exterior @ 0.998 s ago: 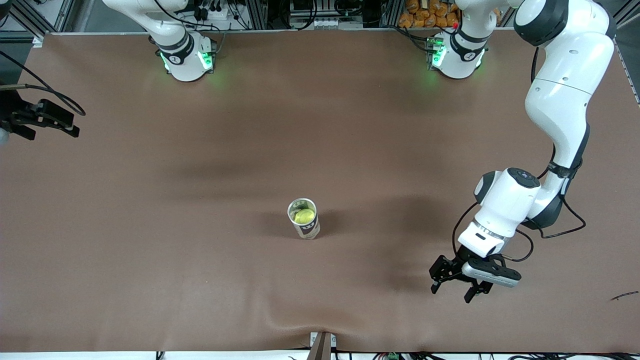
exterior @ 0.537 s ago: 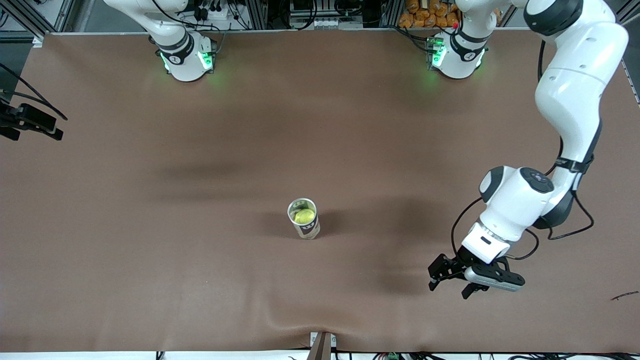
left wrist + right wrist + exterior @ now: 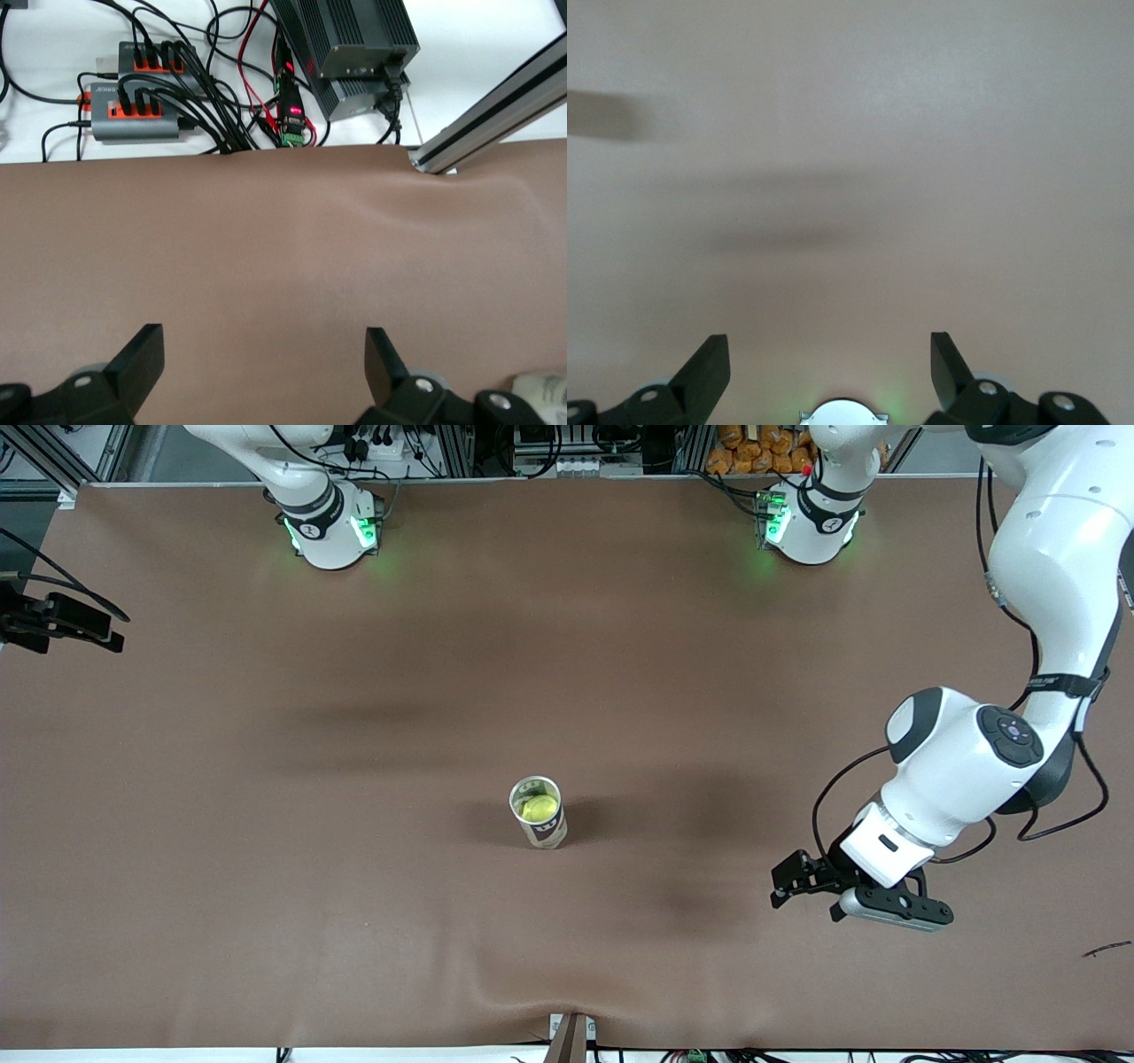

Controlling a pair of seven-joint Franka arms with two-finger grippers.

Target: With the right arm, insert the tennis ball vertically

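An upright can (image 3: 539, 815) stands on the brown table near its middle, open end up. A yellow-green tennis ball (image 3: 539, 808) sits inside it, just below the rim. My right gripper (image 3: 113, 630) is open and empty over the table's edge at the right arm's end, well away from the can. In the right wrist view, the right gripper (image 3: 830, 354) frames bare table and part of a white arm base. My left gripper (image 3: 802, 899) is open and empty, high over the table toward the left arm's end. In the left wrist view, the left gripper (image 3: 263, 354) also frames bare table.
The two arm bases (image 3: 328, 527) (image 3: 808, 522) stand along the table's back edge. An aluminium bar (image 3: 570, 1036) sticks out at the front edge; it also shows in the left wrist view (image 3: 496, 124) beside power boxes and cables (image 3: 266, 80). A small dark scrap (image 3: 1106, 950) lies near the left arm's end.
My left arm has swung toward its own end of the table, carrying its open gripper a little that way and up. My right gripper has drawn back toward the table's edge. The can has not moved.
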